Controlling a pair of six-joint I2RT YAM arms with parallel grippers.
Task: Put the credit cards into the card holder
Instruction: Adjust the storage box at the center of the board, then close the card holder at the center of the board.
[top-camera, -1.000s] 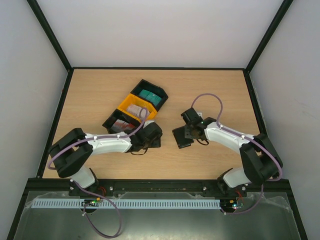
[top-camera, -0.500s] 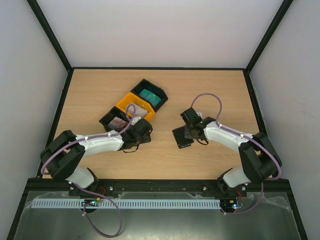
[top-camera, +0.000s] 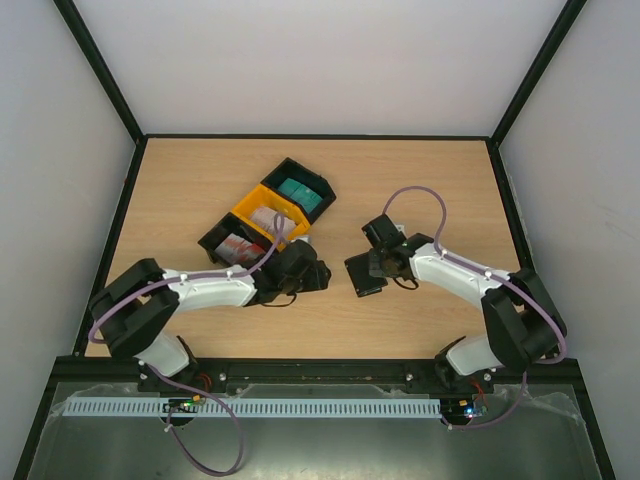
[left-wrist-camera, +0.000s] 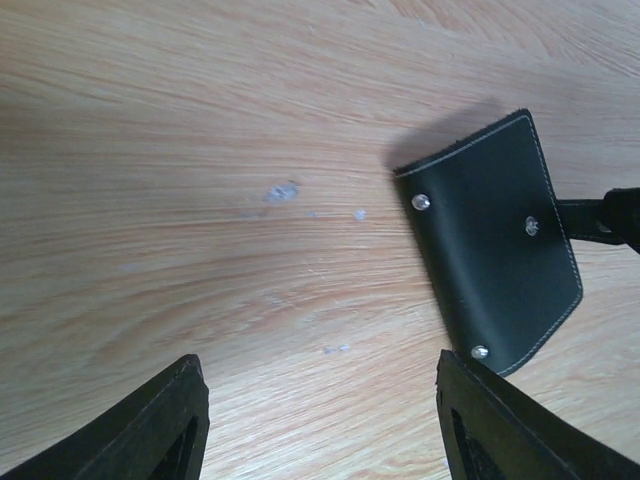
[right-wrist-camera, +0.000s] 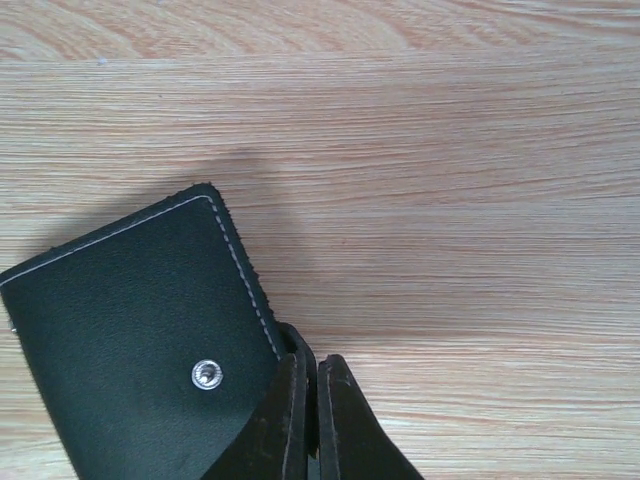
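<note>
Black card holder (top-camera: 365, 275): 1, flat on table (top-camera: 190, 180) between both grippers | bins (top-camera: 302, 164): 3, each holding credit cards (top-camera: 297, 192) | left gripper (left-wrist-camera: 318, 378): jaws open, empty | right gripper (right-wrist-camera: 308, 368): jaws closed at holder's edge

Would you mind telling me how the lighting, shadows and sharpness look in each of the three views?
Top external: even light, no glare on the table. Left wrist: the card holder is crisp, a soft shadow beyond its upper edge; the left tool sits dark at the bottom. Right wrist: the holder's stitching is sharp, a faint shadow above it; the right tool is dark.
</note>
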